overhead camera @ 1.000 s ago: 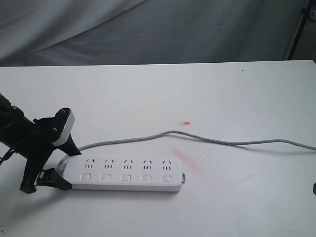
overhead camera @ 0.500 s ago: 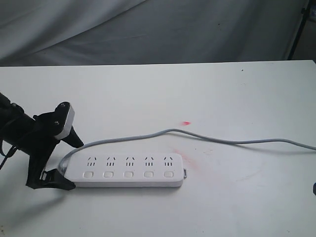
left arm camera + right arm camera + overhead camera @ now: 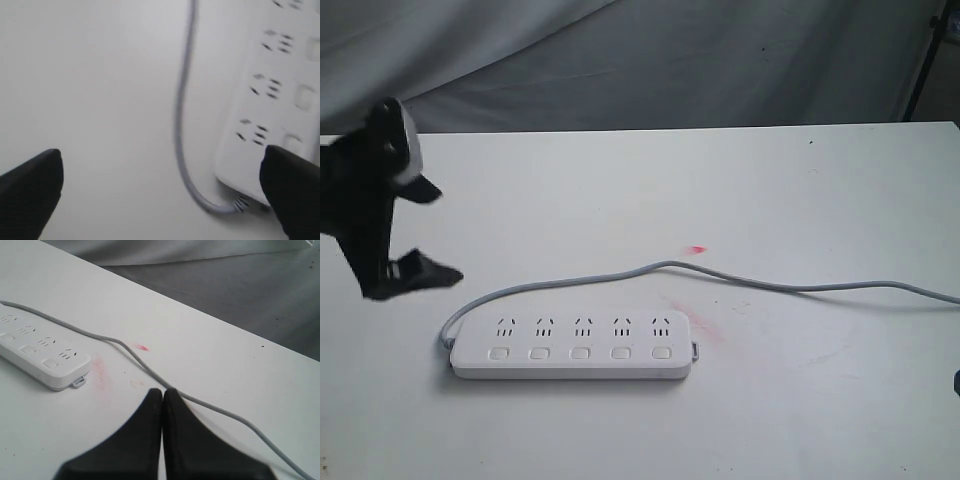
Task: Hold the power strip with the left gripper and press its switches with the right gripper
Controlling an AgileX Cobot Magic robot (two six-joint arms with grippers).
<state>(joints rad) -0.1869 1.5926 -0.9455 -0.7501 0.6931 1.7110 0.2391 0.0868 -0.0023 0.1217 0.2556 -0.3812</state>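
The white power strip (image 3: 570, 345) lies flat on the white table, its five switches (image 3: 580, 353) in a row facing the near edge. Its grey cord (image 3: 770, 284) loops from the left end and runs off to the right. My left gripper (image 3: 435, 232) hangs open above and to the left of the strip, holding nothing. The left wrist view shows the left gripper (image 3: 162, 185) spread wide over bare table, with the strip's cord end (image 3: 270, 100) beside one finger (image 3: 292, 185). My right gripper (image 3: 162, 392) is shut and empty, well apart from the strip's far end (image 3: 40, 352).
A pinkish-red smear (image 3: 695, 325) and a small red mark (image 3: 696, 249) stain the table (image 3: 620, 200) right of the strip. Grey cloth (image 3: 670, 60) hangs behind the table's far edge. A dark stand leg (image 3: 925, 60) is at the back right.
The left gripper has let go of the strip's left end and risen up and away to the left, still open. The strip slid slightly to the right, then stayed put.
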